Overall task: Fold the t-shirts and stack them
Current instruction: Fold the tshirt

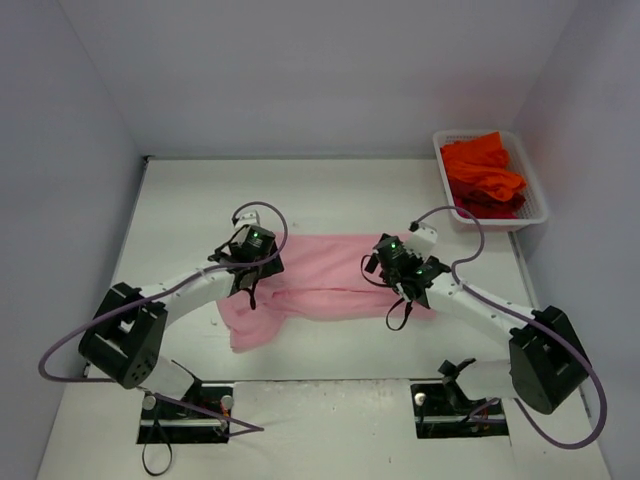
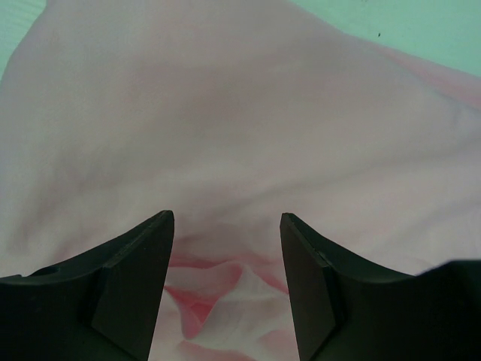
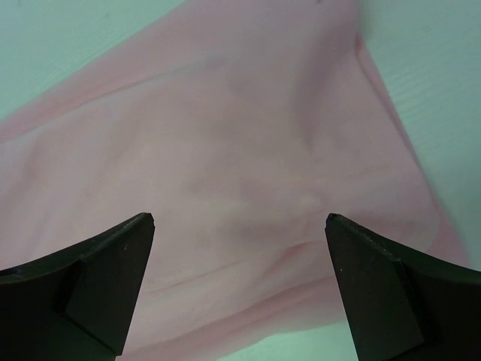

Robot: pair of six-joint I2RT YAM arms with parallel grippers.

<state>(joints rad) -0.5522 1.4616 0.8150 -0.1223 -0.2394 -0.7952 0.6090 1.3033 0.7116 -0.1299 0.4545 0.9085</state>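
Note:
A light pink t-shirt (image 1: 325,285) lies partly folded and rumpled at the middle of the table. My left gripper (image 1: 250,283) is low over its left part. In the left wrist view the left gripper (image 2: 225,218) is open, with a bunched fold of the pink t-shirt (image 2: 225,113) between the fingers. My right gripper (image 1: 408,285) is over the shirt's right end. In the right wrist view the right gripper (image 3: 240,218) is wide open over the pink t-shirt (image 3: 225,150), near its edge. Bright orange-red t-shirts (image 1: 483,175) lie piled in the basket.
A white mesh basket (image 1: 540,200) stands at the back right corner of the white table (image 1: 180,200). Grey walls close in the left, back and right sides. Both arms' cables loop above the shirt.

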